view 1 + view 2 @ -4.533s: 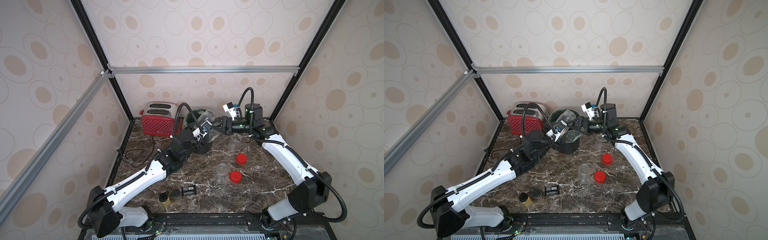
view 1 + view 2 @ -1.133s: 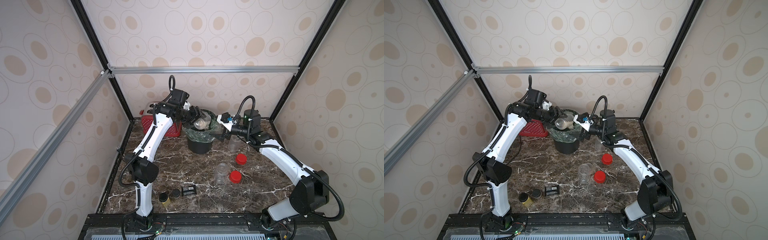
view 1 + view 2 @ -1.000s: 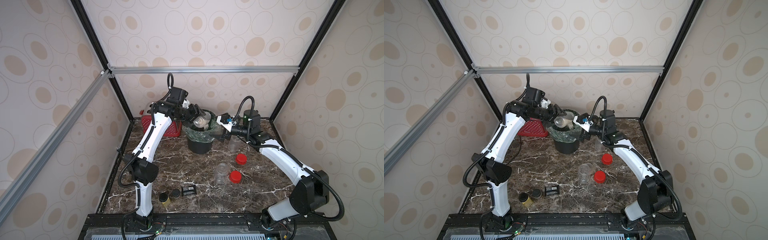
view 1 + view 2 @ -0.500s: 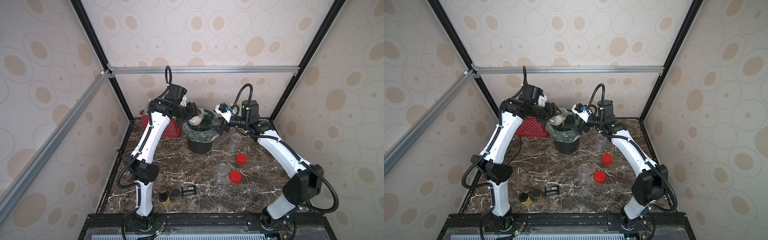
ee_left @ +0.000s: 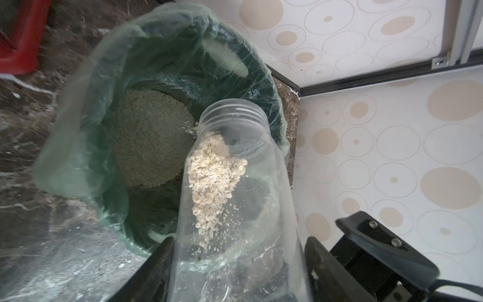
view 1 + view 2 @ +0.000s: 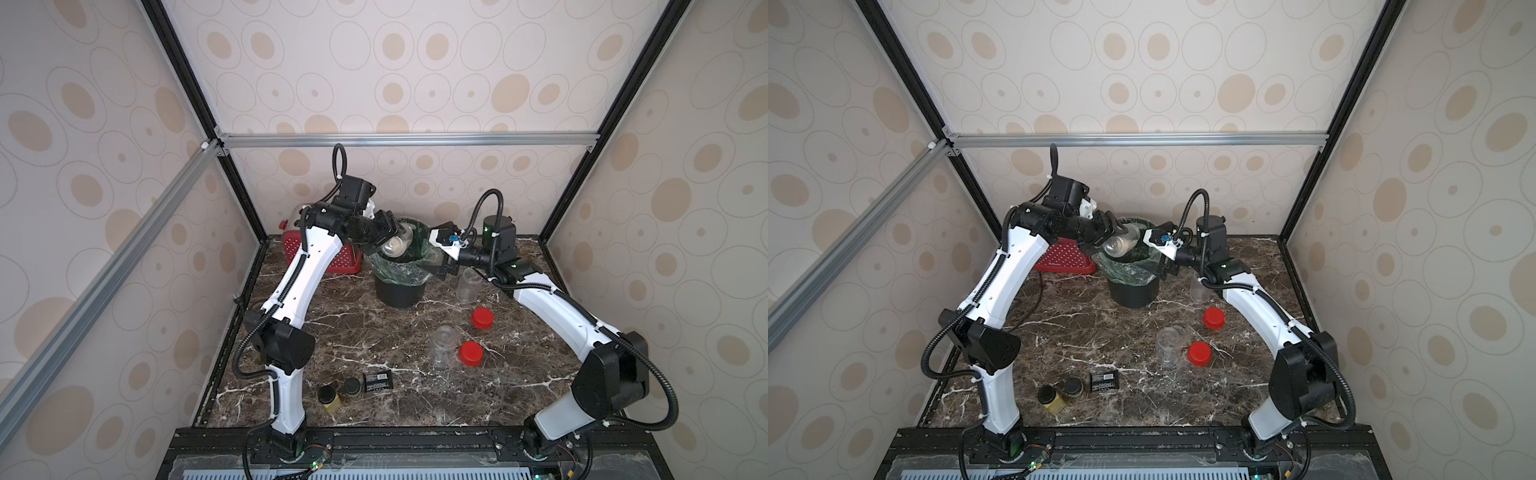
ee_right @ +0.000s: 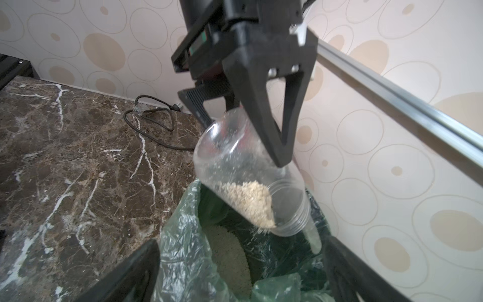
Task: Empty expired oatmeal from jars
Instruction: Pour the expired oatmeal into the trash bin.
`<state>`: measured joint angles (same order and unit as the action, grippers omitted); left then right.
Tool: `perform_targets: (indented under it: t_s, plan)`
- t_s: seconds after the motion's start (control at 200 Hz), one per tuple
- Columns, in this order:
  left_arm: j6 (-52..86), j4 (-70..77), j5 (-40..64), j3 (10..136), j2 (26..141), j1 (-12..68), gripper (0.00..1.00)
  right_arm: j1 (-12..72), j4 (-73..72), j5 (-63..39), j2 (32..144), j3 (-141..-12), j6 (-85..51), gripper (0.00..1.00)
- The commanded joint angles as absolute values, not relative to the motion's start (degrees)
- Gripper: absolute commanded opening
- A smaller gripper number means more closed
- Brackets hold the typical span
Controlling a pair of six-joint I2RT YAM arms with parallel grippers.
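Note:
My left gripper (image 5: 239,261) is shut on a clear lidless jar (image 5: 235,183), tipped mouth-down over the bin (image 6: 399,293). Both top views show this jar (image 6: 1121,243) above the green bag. Pale oatmeal (image 5: 214,177) slides to the jar's neck and flakes drop from its mouth (image 7: 271,227). More oatmeal (image 5: 149,146) lies in the bin's bottom. My right gripper (image 7: 239,274) stands open at the bin's right rim (image 6: 442,266), with the bag's edge (image 7: 183,248) between its fingers. Two clear jars (image 6: 467,284) (image 6: 442,347) stand on the table beside red lids (image 6: 482,318) (image 6: 471,353).
A red toaster (image 6: 345,262) stands left of the bin, its cord (image 7: 156,123) lying on the marble. Two small black-lidded jars (image 6: 328,397) (image 6: 353,386) and a black packet (image 6: 377,381) sit near the front. Patterned walls close in the back and sides.
Since the oldest frames my left arm has risen high and tipped the jar over the bin. Within the last second the right gripper lifted, then came back down to the bin's rim.

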<state>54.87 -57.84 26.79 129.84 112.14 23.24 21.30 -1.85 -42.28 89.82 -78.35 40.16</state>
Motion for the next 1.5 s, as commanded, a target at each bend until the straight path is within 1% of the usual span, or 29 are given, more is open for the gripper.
perform_targets:
  t_s: [0.0,0.095,0.25,0.371,0.501,0.796,0.951,0.996,1.157,1.492]
  plan:
    - [65.4,-50.5,30.7,129.2,109.9,23.0,0.00,22.1,-3.9,-44.0,91.1,-80.3,42.1,0.99]
    - [71.1,-48.2,31.7,128.4,110.1,22.9,0.00,22.1,-4.1,-44.2,91.7,-80.9,41.7,0.99]
    - [80.5,-40.8,30.8,123.2,107.4,23.0,0.00,22.1,-4.1,-43.9,92.1,-80.7,42.1,0.99]
    - [84.8,-40.6,31.1,123.1,107.4,23.0,0.00,22.1,-4.0,-43.5,92.5,-80.7,43.1,0.99]
    - [86.4,-42.4,31.7,122.8,107.5,23.0,0.00,22.1,-3.1,-43.2,92.6,-80.8,44.6,0.99]
    - [89.3,-41.5,32.3,120.5,105.8,22.9,0.00,21.8,-2.5,-42.4,92.8,-81.1,47.0,0.99]
    - [94.6,-36.8,33.4,116.7,104.8,22.9,0.00,21.8,-2.8,-43.0,93.2,-81.3,46.3,0.99]
    - [96.0,-33.5,33.8,115.7,104.8,22.9,0.00,21.8,-2.9,-43.0,93.3,-81.3,46.3,0.99]
    - [97.7,-31.1,35.7,114.9,105.5,23.0,0.00,21.7,-2.6,-42.7,93.7,-81.3,47.0,0.99]
    - [95.0,-30.5,36.8,113.8,104.1,23.0,0.00,21.2,-3.2,-42.4,94.7,-81.4,47.7,0.99]
